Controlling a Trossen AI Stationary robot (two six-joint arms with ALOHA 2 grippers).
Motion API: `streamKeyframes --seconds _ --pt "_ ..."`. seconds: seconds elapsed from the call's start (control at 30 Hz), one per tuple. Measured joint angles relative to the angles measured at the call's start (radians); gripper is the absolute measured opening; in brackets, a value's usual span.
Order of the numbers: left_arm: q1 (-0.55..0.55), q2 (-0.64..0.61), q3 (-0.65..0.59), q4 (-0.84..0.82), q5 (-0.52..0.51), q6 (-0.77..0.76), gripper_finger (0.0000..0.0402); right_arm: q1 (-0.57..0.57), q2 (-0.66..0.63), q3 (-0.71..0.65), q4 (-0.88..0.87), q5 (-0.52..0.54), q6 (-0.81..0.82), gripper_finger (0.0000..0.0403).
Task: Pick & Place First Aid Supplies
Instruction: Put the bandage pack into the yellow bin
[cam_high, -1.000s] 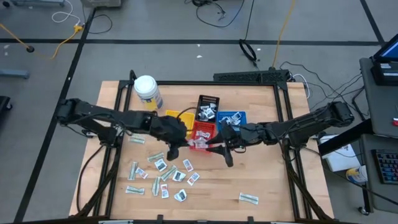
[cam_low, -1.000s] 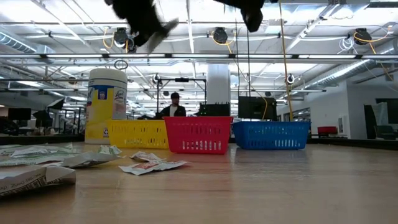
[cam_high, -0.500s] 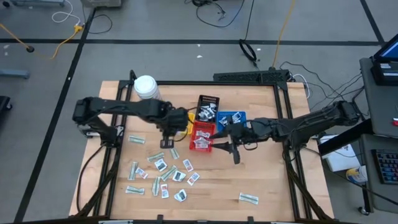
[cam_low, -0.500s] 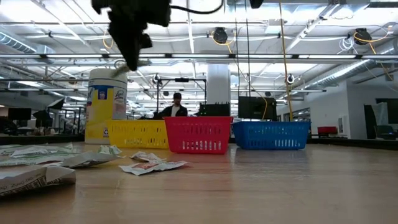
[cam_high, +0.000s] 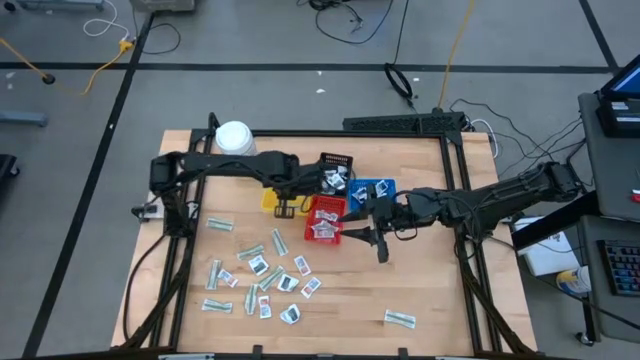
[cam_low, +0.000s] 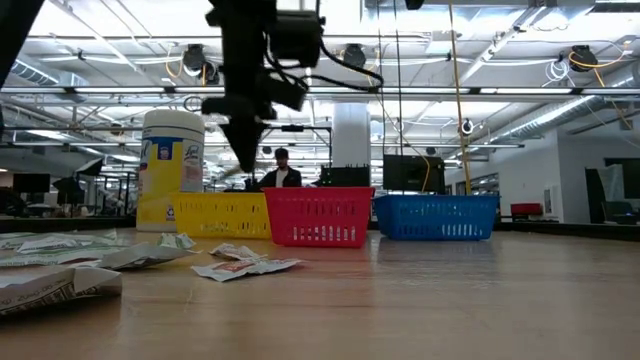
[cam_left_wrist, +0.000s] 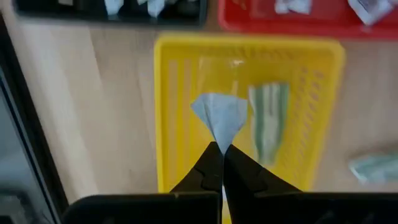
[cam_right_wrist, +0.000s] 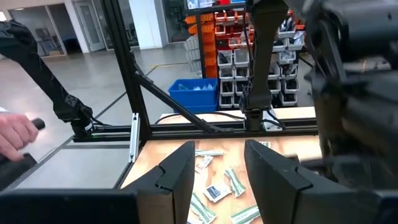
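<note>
The left gripper (cam_left_wrist: 222, 163) hangs directly over the small yellow plastic tray (cam_left_wrist: 171, 112), its fingers clenched on a pale grey-white flat packet (cam_left_wrist: 219, 117) that fans out above the tips. A green-striped elongated wrapper (cam_left_wrist: 270, 118) already lies inside this tray, toward its right half in the left wrist view. In the high view the yellow tray (cam_high: 272, 196) sits at centre frame, just left of the red mesh tray (cam_high: 324, 217), which holds a few white slips, with the black tray (cam_high: 335, 168) of white packets above it and the blue tray (cam_high: 377, 188) to the right.

The right gripper (cam_high: 381, 246) is raised beside the red tray's right edge, fingers spread apart and holding nothing.

The remaining loose first aid packets (cam_high: 262, 276) are scattered over the lower-left part of the pale wooden table (cam_high: 440, 290); one green wrapper (cam_high: 400, 319) lies alone at lower right. The table's lower right is otherwise bare. A white jar with a yellow label (cam_high: 234, 141) stands at upper left.
</note>
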Motion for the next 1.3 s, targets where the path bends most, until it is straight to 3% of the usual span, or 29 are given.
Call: streamKeyframes --seconds 0.43,0.6,0.83,0.93,1.07,1.3 --pt "0.024 0.161 -0.001 0.055 0.030 0.043 0.0006 0.000 0.000 0.000 0.000 0.000 0.000 0.0137" --pt "0.040 0.164 -0.001 0.043 0.052 0.018 0.0056 0.000 0.000 0.000 0.000 -0.001 0.000 0.0137" --pt "0.067 0.138 -0.002 0.030 0.056 -0.055 0.0158 0.000 0.000 0.000 0.000 -0.001 0.000 0.0137" --pt "0.071 0.100 -0.008 0.052 0.111 -0.091 0.0186 0.000 0.000 0.000 -0.003 -0.001 0.000 0.0137" --pt "0.069 -0.015 -0.084 0.237 0.216 -0.135 0.0193 0.000 0.000 0.000 -0.015 -0.001 0.000 0.0137" --pt "0.019 -0.318 -0.420 0.725 0.282 -0.308 0.0162 0.000 0.000 0.000 -0.037 -0.003 0.000 0.0137"
